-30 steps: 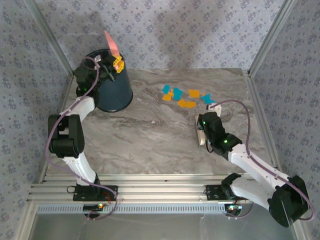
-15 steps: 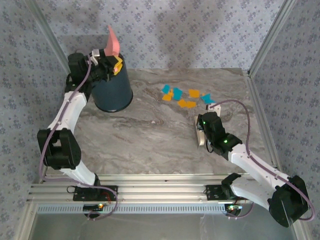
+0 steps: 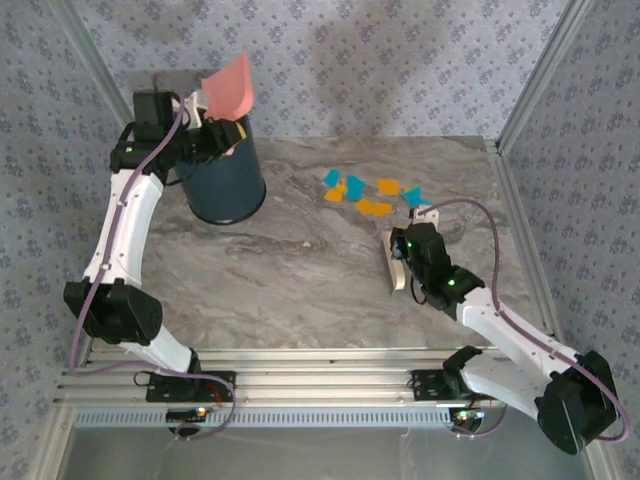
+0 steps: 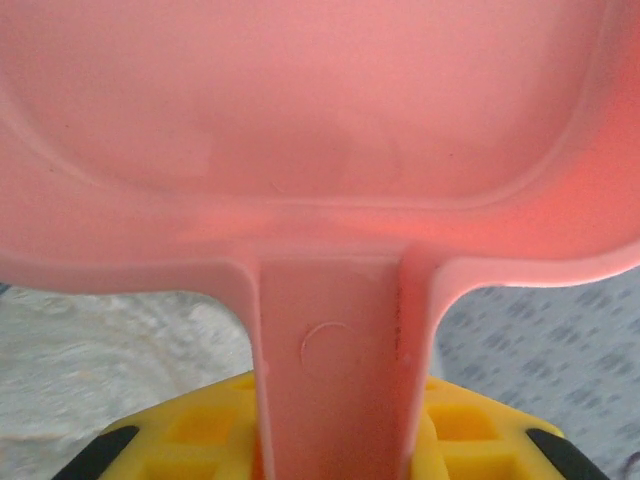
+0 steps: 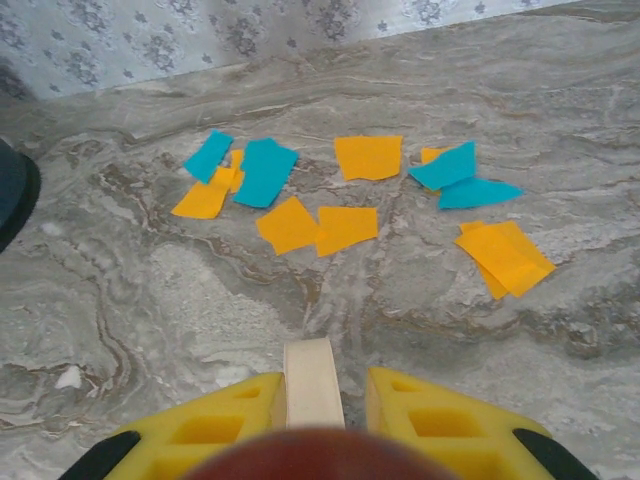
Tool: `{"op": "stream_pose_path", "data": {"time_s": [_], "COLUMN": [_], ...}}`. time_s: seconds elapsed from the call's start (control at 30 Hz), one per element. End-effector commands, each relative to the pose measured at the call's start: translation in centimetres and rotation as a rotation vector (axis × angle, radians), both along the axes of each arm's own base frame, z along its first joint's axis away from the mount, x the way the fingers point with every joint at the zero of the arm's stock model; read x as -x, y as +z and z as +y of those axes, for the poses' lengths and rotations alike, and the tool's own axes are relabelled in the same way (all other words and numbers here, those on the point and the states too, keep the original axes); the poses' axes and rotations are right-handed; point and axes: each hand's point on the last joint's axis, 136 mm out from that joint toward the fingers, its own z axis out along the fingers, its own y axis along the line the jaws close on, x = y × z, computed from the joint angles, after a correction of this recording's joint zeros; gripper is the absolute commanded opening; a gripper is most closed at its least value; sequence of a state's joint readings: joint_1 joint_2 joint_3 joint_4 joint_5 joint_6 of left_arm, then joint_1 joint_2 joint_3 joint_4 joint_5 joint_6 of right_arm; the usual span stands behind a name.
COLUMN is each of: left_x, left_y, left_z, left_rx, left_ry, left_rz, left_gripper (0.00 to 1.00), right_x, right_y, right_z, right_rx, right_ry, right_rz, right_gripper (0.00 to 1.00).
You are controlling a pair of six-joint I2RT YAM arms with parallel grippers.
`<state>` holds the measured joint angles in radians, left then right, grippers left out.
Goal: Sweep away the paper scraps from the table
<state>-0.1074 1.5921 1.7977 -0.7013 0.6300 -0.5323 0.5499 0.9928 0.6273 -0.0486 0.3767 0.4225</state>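
Marbled table (image 5: 150, 300), paper scraps (image 5: 367, 156) beyond right fingers (image 5: 440, 418)

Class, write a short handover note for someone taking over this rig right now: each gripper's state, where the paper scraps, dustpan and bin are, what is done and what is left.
Left gripper: shut on the handle of the pink dustpan, held up above the dark bin at the far left of the table.
Right gripper: shut on a cream tool handle, low over the table, facing the scraps.
Paper scraps: orange and teal, clustered on the table's far right half.
Done: both tools in hand.
Left: bring the dustpan over, sweep the cluster in, tip it into the bin.
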Motion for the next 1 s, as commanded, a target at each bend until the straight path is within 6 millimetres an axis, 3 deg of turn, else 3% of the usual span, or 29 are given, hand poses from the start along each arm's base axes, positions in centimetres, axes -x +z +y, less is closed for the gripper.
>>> {"op": "stream_pose_path", "data": {"time_s": [0.0,0.37,0.53,0.67,0.97], "left_x": [2.8,6.8,9.0,9.6,11.2], "left_y": [-1.7,-7.3,-10.6,-12.9,-17.0], "left_z": [0.4,-2.0,-3.4,-3.3,-3.5], "left_rx": [-0.241,-0.600,-0.736,-0.838,-0.941], "left_ry": [-0.062,-0.273,-0.398,-0.408,-0.517], "left_rz": [-0.016,-0.033,-0.063,-0.068,-0.094], "left_gripper": [0.00,0.00,0.00,0.00,0.00], "right_x": [-1.2,-4.4,-7.4,-10.1,-17.0], "right_y": [2.9,5.8,6.7,7.1,6.4], "right_z": [1.2,2.6,3.1,3.5,4.8], "right_rx": [-0.096,-0.265,-0.321,-0.360,-0.439], "right_ry": [0.041,0.134,0.148,0.142,0.122], "right_rz": [-0.071,-0.145,-0.153,-0.158,-0.118], "right_gripper": [0.00,0.00,0.00,0.00,0.00]}}
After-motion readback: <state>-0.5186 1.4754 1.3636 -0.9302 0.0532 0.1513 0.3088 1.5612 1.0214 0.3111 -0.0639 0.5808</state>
